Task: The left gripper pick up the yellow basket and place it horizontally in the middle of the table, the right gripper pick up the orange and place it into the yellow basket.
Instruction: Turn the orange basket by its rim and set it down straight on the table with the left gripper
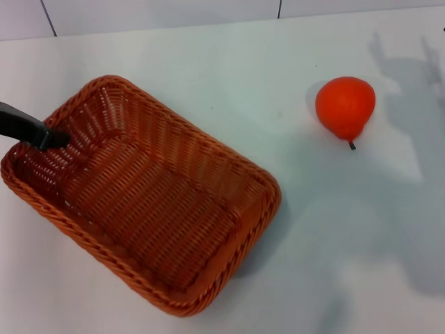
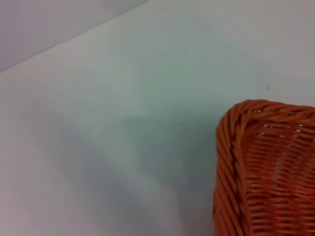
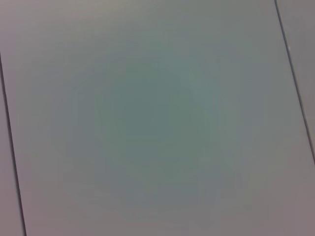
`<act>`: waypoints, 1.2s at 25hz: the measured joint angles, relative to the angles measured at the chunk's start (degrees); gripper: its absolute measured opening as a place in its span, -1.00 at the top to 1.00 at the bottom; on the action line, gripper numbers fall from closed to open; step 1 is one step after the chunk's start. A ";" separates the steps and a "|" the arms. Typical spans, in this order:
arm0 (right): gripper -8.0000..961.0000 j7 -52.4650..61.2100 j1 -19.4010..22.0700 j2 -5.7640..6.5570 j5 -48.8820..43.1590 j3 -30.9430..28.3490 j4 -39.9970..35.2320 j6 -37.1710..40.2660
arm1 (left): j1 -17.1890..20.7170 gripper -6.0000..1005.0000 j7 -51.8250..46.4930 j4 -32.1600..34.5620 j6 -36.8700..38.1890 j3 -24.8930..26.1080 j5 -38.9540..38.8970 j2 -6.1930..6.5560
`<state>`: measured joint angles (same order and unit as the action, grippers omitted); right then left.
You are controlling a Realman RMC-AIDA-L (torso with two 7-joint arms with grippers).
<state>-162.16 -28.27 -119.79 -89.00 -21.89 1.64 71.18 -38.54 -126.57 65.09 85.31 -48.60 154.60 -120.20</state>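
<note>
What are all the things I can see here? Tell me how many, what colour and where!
basket: one, orange-brown woven, left half of the table, lying at a slant, nothing inside but a finger tip.
orange: one, glossy orange-red with a short dark stem, right of the basket, apart from it.
table: one, plain white, under everything.
left gripper: one end effector, dark grey finger reaching over the basket's left rim.
right gripper: not in view; only shadows fall on the table near the orange.
</note>
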 joint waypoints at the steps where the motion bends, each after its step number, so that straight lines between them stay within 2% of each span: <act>1: -0.92 0.00 -0.05 0.00 -0.03 0.00 0.01 -0.03 | -0.13 0.69 -1.33 -0.03 0.30 0.38 0.02 0.20; 10: -0.91 0.00 -0.24 0.00 -0.14 0.00 0.03 -0.18 | -0.67 0.71 -9.22 -0.94 3.23 6.88 -0.37 2.01; 14: -0.91 0.00 -0.27 0.00 -0.16 -0.01 0.03 -0.38 | -1.00 0.71 -9.62 -2.65 4.69 11.82 -0.44 2.12; 21: -0.91 0.00 -0.35 0.00 0.14 -0.36 0.03 -1.29 | 0.58 0.71 -9.29 -4.61 4.56 19.64 -1.10 1.79; 24: -0.91 0.00 -0.38 0.00 0.15 -0.42 0.03 -1.76 | 1.82 0.71 -9.19 -6.14 4.93 21.24 -4.16 1.89; 28: -0.91 0.00 -0.39 0.00 0.15 -0.44 0.03 -2.21 | 3.40 0.71 -9.28 -9.13 4.82 21.38 -8.59 2.86; 30: -0.91 0.00 -0.38 0.00 0.15 -0.49 0.02 -2.25 | 4.08 0.71 -9.50 -9.41 4.27 21.55 -9.72 2.90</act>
<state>-162.16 -28.65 -119.80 -88.85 -22.38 1.67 68.93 -34.47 -136.07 55.68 89.58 -27.05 144.88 -117.30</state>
